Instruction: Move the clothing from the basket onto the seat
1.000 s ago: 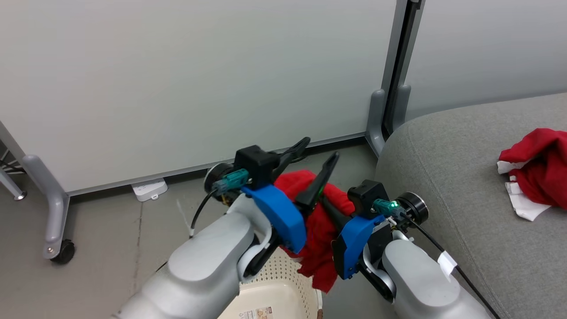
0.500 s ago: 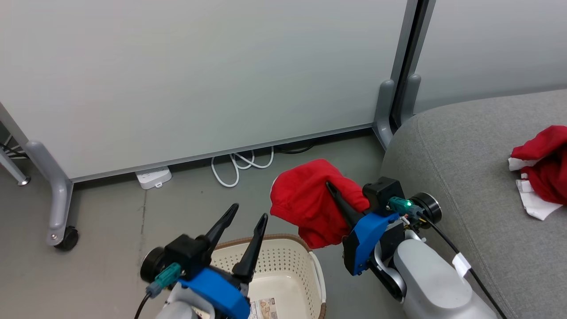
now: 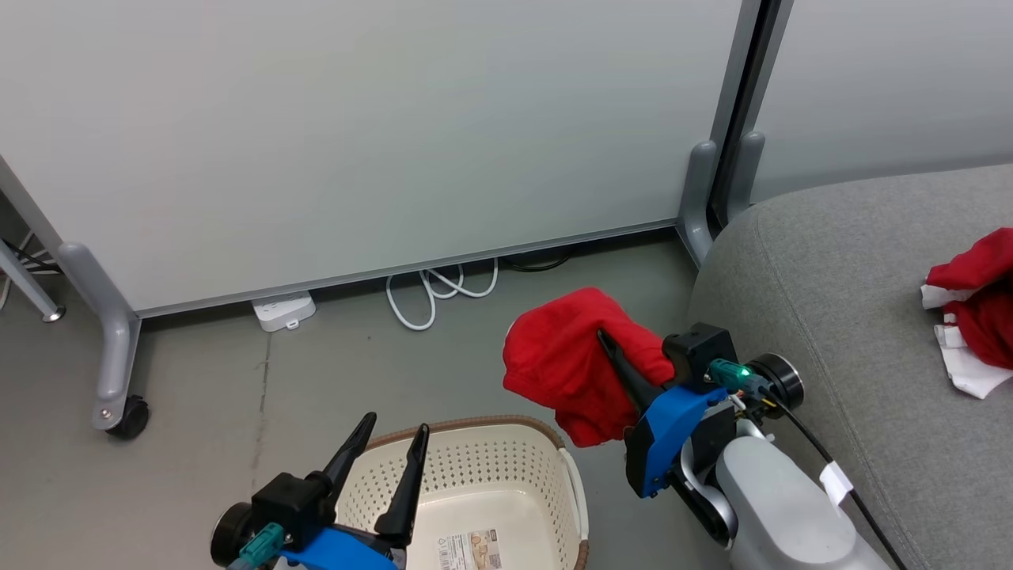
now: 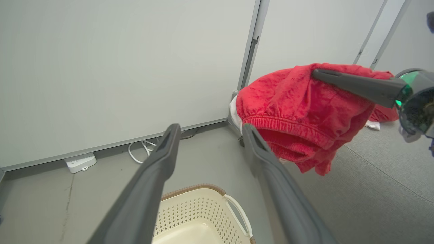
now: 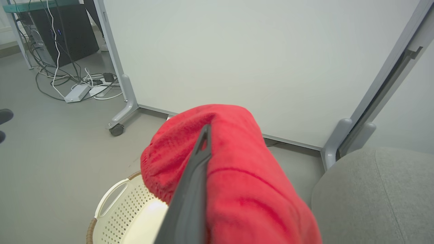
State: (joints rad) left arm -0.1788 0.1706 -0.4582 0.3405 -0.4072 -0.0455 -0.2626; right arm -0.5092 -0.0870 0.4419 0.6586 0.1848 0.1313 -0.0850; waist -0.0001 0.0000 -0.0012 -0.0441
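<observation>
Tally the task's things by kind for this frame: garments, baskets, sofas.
Red garments: 2, the held garment in the right gripper and the other garment lying on the sofa
Basket: 1
Sofa: 1
Total: 4

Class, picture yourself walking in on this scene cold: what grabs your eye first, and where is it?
The bright red garment stands out most, held up by the right gripper in the air between the basket and the grey sofa. A second red garment lies on the sofa at the far right. The left gripper hangs open above the basket.
</observation>
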